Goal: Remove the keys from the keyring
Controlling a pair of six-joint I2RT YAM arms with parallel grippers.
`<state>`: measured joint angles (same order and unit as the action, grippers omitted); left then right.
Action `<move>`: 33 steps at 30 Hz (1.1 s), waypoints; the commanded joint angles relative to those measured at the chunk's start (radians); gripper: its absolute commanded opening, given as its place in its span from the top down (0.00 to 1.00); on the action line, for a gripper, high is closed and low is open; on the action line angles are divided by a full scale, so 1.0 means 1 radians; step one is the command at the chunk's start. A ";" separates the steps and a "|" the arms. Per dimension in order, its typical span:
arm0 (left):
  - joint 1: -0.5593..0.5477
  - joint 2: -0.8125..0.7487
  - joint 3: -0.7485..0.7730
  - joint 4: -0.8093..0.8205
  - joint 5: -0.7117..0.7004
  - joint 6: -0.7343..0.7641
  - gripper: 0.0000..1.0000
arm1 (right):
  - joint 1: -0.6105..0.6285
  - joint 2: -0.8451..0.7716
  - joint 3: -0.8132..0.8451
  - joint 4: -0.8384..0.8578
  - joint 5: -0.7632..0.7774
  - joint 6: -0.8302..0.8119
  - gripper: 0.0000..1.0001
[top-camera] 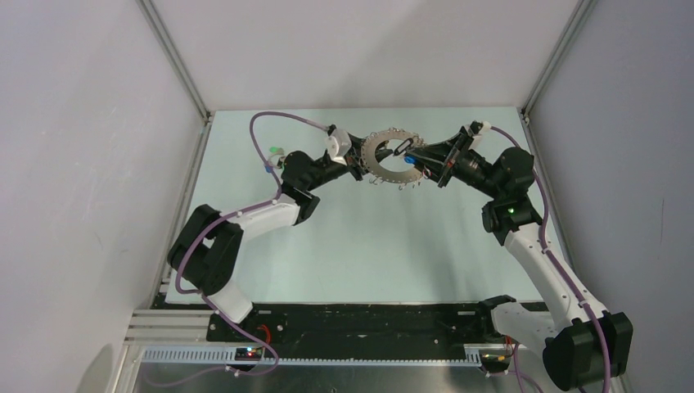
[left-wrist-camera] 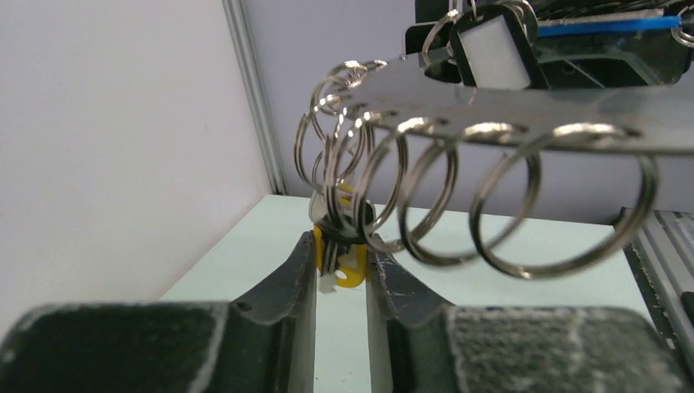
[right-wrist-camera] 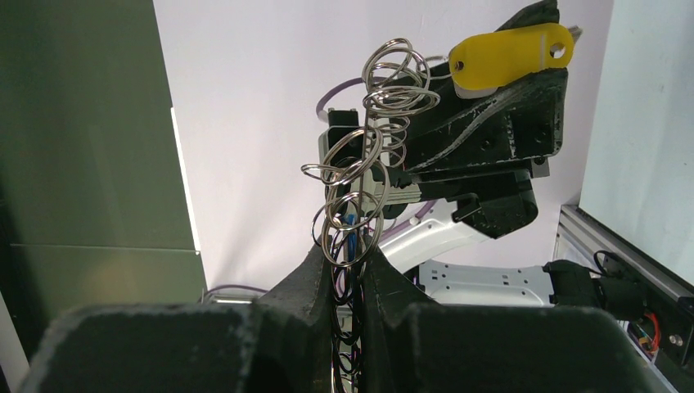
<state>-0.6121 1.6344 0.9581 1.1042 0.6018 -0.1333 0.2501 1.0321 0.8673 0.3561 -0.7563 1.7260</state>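
Both arms reach to the far half of the counter (top-camera: 368, 246) and meet above it. The keyring (top-camera: 376, 155) is held up off the counter between them, and from my top camera its flat face points up.

The right claw (right-wrist-camera: 348, 260) is clenched on the keyring's rim, on the ring's right side. From the right wrist camera the ring runs edge-on, straight up out of the fingers. The blue key (top-camera: 407, 161) sits just beside that grip, close to the right claw's tips.

The left claw (left-wrist-camera: 342, 244) is clamped on the yellow key (left-wrist-camera: 350, 268), whose plastic head sits between the two fingers, touching both. That key hangs from the small split rings (left-wrist-camera: 340, 176) bunched at the keyring's left edge and looks attached there, so it is not off the ring yet.

From the left wrist camera the keyring plate crosses the top of the view, with a row of split rings dangling under it. The right claw grips the far side behind it. The right wrist camera shows the yellow key's head lying flat across the top of the left claw, up and right of the ring.
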 commanded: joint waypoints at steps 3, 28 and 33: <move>0.003 -0.018 -0.022 0.066 0.002 -0.009 0.64 | -0.009 -0.027 0.065 0.035 0.007 -0.009 1.00; -0.003 -0.066 -0.079 0.104 -0.057 -0.029 0.40 | -0.016 -0.013 0.063 0.054 -0.003 -0.002 1.00; -0.012 -0.077 -0.087 0.108 -0.054 -0.016 0.43 | -0.017 -0.006 0.064 0.064 -0.006 0.006 1.00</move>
<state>-0.6151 1.6009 0.8726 1.1576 0.5667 -0.1577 0.2371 1.0302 0.8722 0.3492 -0.7570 1.7237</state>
